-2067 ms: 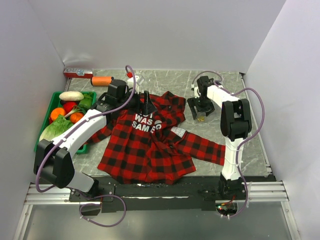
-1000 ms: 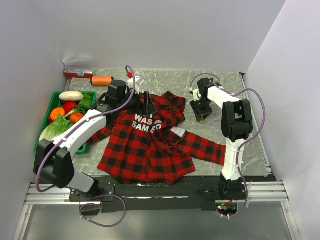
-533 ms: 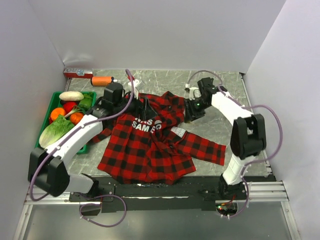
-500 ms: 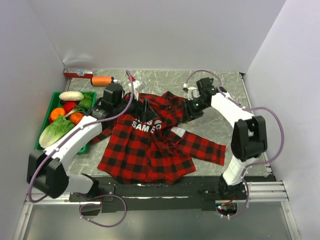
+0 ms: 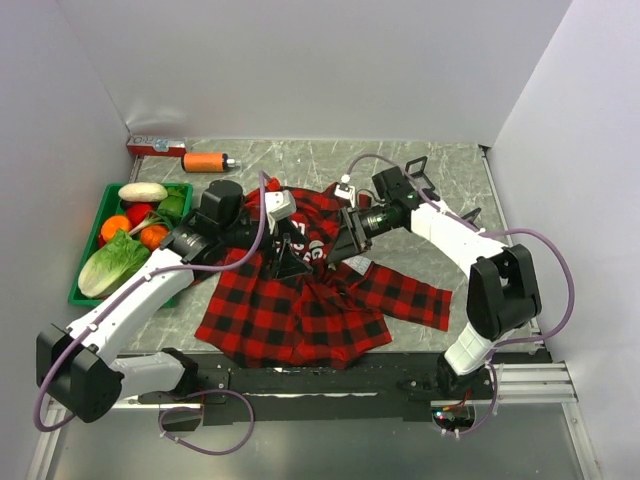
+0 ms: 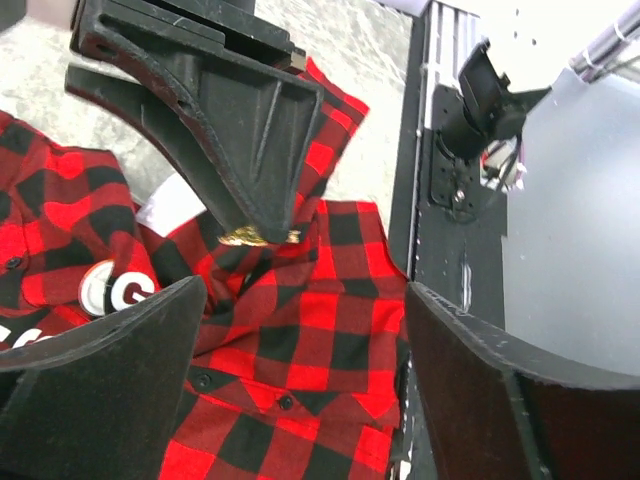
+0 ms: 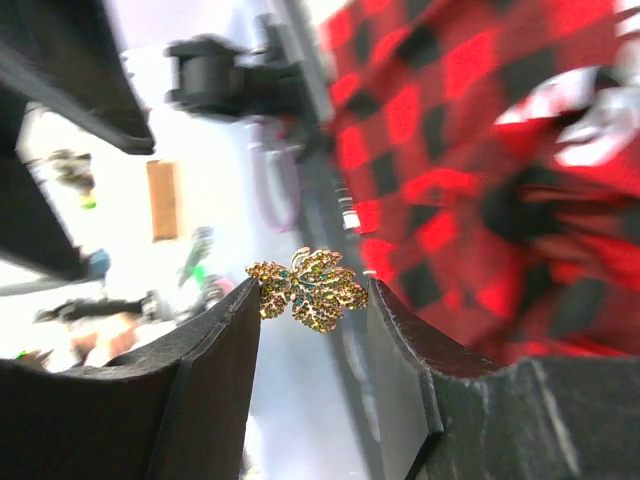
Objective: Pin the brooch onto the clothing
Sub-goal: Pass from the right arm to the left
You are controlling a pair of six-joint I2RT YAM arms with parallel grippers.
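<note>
Pinching brooch point(image 7: 305, 289) in right end effector point(image 7: 313, 296) above shirt point(image 5: 290, 305), ready for pinning; hovering left end effector point(image 6: 305, 292) wide and empty alongside, likely to steady it.

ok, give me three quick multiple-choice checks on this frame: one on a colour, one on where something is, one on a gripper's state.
1. The shirt is checked in:
A. blue and white
B. red and black
C. green and yellow

2. The brooch is:
A. between the fingers of the right gripper
B. pinned on the shirt
C. in the left gripper

3. The left gripper is:
A. shut on the shirt
B. shut on the brooch
C. open, holding nothing

Answers:
1 B: red and black squares show in every view.
2 A: the right wrist view shows it pinched between that gripper's two fingers.
3 C: the left wrist view shows its fingers wide apart, with only the shirt below them.
</note>
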